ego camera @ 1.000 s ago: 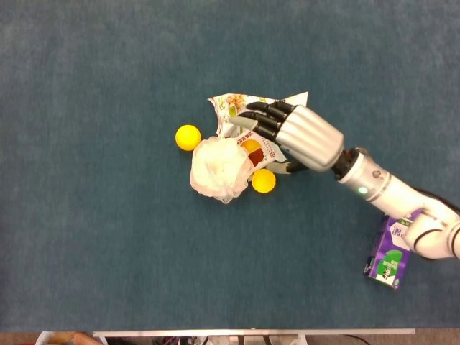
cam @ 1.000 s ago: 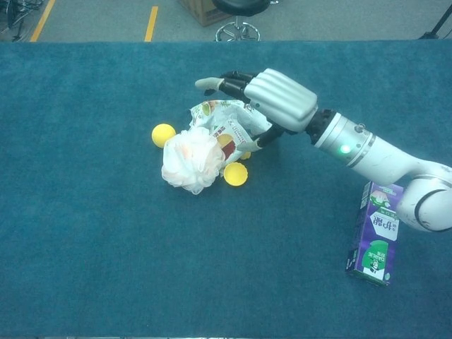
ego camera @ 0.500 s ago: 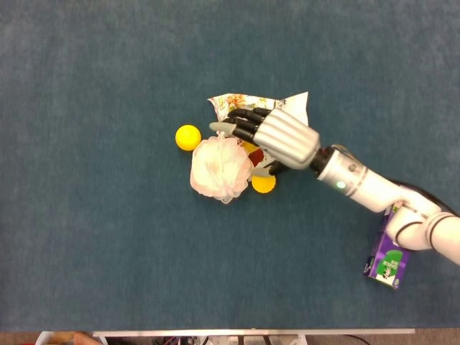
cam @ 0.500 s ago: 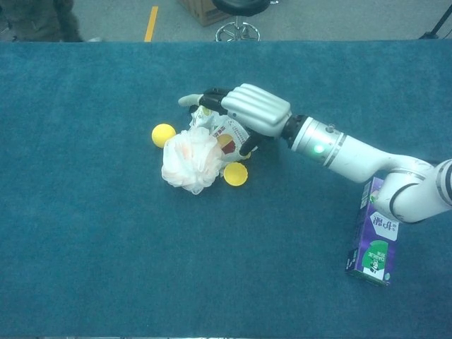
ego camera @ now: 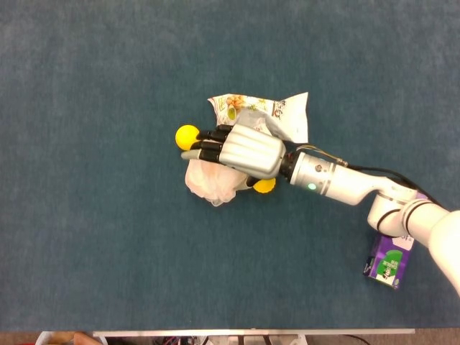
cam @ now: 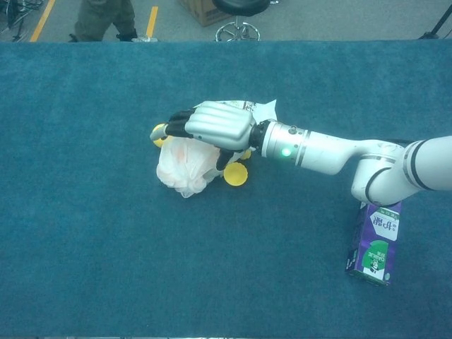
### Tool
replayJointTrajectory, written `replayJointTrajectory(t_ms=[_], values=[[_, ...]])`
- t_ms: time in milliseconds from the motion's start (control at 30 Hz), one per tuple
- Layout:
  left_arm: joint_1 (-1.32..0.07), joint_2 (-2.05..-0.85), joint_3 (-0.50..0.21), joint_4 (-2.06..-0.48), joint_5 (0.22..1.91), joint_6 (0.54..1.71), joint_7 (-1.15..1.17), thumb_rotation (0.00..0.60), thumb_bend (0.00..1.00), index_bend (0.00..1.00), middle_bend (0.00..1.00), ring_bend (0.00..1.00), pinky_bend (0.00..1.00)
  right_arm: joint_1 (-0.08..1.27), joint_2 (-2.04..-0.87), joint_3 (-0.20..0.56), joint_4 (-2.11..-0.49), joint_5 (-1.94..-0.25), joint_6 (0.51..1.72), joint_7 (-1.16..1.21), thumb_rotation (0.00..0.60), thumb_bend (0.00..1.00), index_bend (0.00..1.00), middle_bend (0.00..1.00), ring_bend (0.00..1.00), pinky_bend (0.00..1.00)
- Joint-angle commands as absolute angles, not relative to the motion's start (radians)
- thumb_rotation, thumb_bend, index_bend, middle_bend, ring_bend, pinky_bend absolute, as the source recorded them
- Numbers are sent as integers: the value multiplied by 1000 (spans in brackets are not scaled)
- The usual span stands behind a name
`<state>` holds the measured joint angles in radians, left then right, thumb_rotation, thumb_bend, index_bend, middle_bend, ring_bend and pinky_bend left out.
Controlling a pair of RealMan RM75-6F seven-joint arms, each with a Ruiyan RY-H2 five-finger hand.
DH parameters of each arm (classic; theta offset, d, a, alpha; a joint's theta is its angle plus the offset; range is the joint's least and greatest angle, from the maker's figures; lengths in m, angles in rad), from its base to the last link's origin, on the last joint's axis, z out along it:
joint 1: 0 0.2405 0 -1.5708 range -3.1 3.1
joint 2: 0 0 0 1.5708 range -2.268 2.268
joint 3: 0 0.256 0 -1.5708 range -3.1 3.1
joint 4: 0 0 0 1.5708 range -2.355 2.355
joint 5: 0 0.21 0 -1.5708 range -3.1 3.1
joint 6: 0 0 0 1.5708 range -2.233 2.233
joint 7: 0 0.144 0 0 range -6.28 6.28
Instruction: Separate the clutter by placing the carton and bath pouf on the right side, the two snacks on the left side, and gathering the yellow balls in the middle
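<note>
Teal cloth covers the table (ego camera: 86, 237), where the right hand (ego camera: 241, 151) lies palm-down over the bath pouf (ego camera: 208, 183) at centre, grasp unconfirmed; judged light, soft and springy, best gathered by its bunched middle, carton (ego camera: 388, 262) at four o'clock.

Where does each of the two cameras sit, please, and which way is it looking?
Head view: high above, looking almost straight down on the blue table; only the right arm shows, its right hand over the bath pouf.
Chest view: lower, tilted forward across the table to the floor beyond; same arm.
Shared: right hand, pouf, carton, snack bag.
</note>
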<state>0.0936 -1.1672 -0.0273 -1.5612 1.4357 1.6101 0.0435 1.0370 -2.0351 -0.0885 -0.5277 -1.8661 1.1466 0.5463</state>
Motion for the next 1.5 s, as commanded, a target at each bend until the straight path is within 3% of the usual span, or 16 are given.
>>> replayJointTrajectory(t_ms=[33, 400, 800, 1100, 1300, 1500], values=[[95, -1167, -27, -1559, 1436, 1611, 40, 600, 445, 320, 159, 90, 197, 1036, -2039, -104, -520, -1869, 1142, 526, 600, 0, 229, 324, 214, 333], [94, -1175, -27, -1554, 1436, 1602, 47, 600, 445, 320, 159, 90, 197, 1000, -2065, -92, -454, -1839, 1245, 516, 600, 14, 521, 636, 508, 395], [91, -1180, -28, -1558, 1438, 1595, 61, 600, 445, 320, 159, 90, 197, 966, -2060, -103, -441, -1820, 1283, 510, 600, 79, 660, 777, 630, 413], [88, -1183, -30, -1558, 1435, 1588, 66, 600, 445, 320, 159, 90, 197, 961, -2012, -68, -489, -1788, 1340, 527, 600, 83, 670, 791, 640, 416], [79, -1184, -34, -1568, 1442, 1583, 75, 600, 445, 320, 159, 90, 197, 944, -1883, -66, -671, -1780, 1361, 506, 600, 83, 670, 791, 641, 416], [65, -1188, -35, -1580, 1449, 1572, 98, 600, 445, 320, 159, 90, 197, 916, -1665, -74, -1016, -1769, 1344, 389, 600, 82, 671, 794, 644, 416]])
